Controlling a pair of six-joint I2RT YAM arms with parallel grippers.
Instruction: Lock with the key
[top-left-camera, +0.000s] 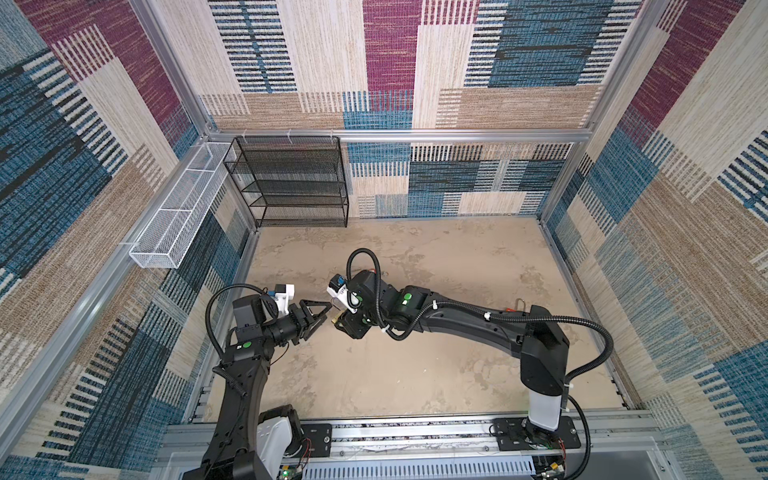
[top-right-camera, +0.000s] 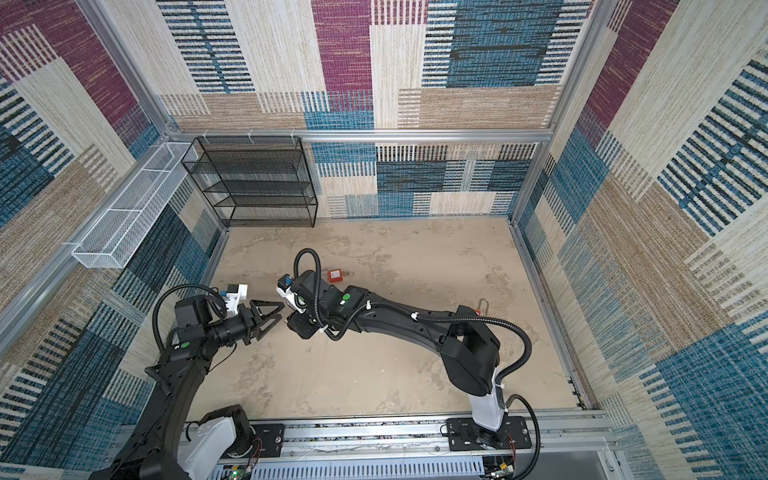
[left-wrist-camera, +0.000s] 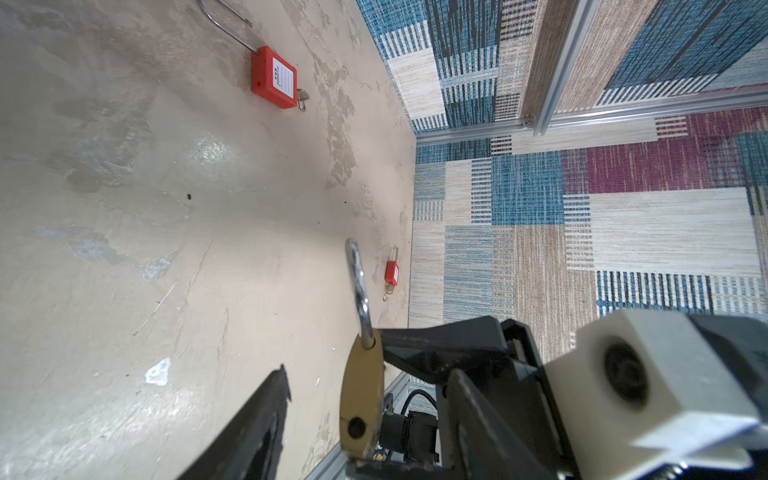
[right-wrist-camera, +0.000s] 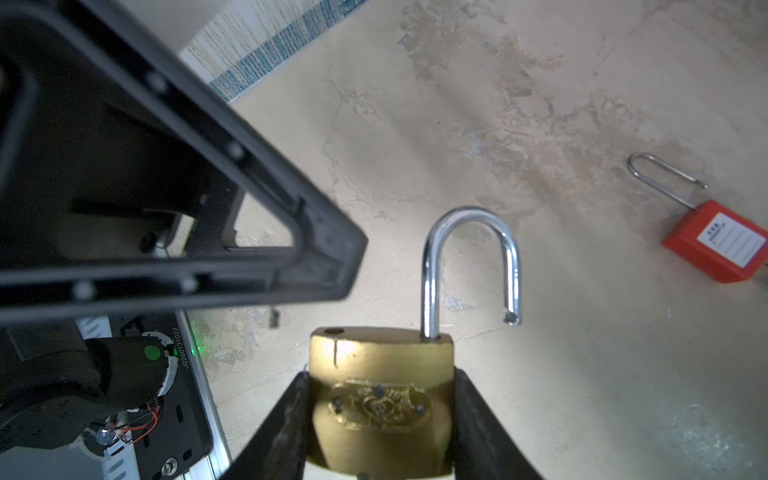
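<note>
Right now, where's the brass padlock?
The padlock is clamped in the right pincer, shackle open, left of centre in a top view, facing the left pincer.

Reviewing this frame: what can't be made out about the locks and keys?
Brass padlock keyhole: cut off at the right wrist view's edge; right arm hides it in both top views.
Red padlock label: print too small to read.
Second red padlock key: tiny in the left wrist view.
</note>
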